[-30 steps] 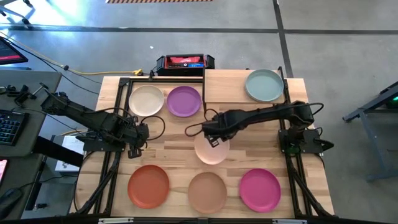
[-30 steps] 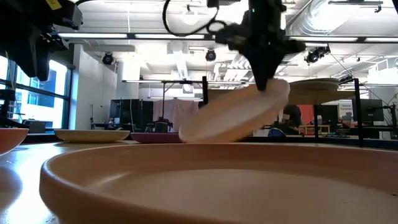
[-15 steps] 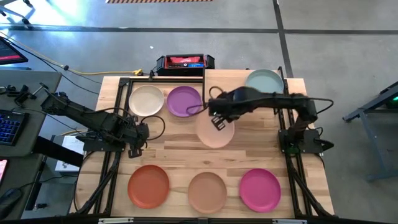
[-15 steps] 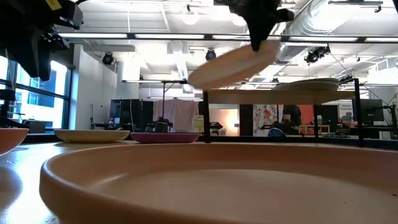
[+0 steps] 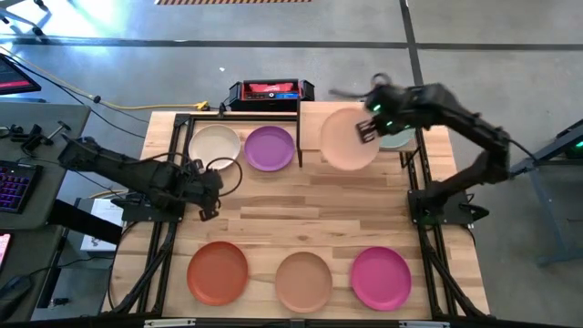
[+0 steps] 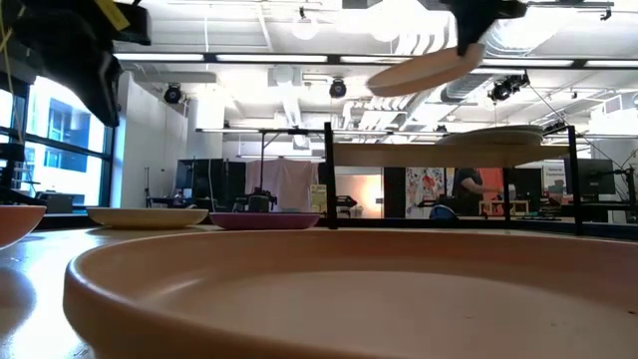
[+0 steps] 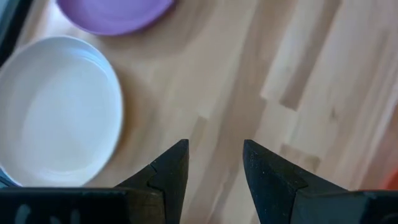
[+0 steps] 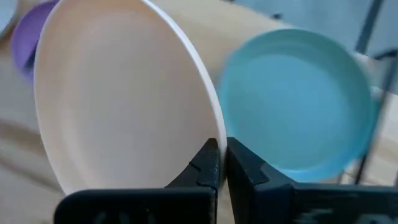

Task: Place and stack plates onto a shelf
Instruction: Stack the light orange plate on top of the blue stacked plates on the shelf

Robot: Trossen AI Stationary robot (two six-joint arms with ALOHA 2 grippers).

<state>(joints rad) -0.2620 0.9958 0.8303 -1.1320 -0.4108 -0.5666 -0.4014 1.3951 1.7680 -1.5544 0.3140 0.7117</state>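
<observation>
Right pincer is clamped on the rim of the pale pink plate, carrying it tilted above the shelf beside the pale teal plate — likely for stacking. Left pincer hovers over the surface, fingers apart.

The plate clamped between the right arm's dark fingers is pale pink; just beyond those fingers lies a pale teal plate. Ahead of the left arm's black fingers sit a cream plate and a purple plate. The table is light wood in pale and tan strips. Well away from both sets of fingers lie a rust orange plate, a tan plate and a magenta plate.
</observation>
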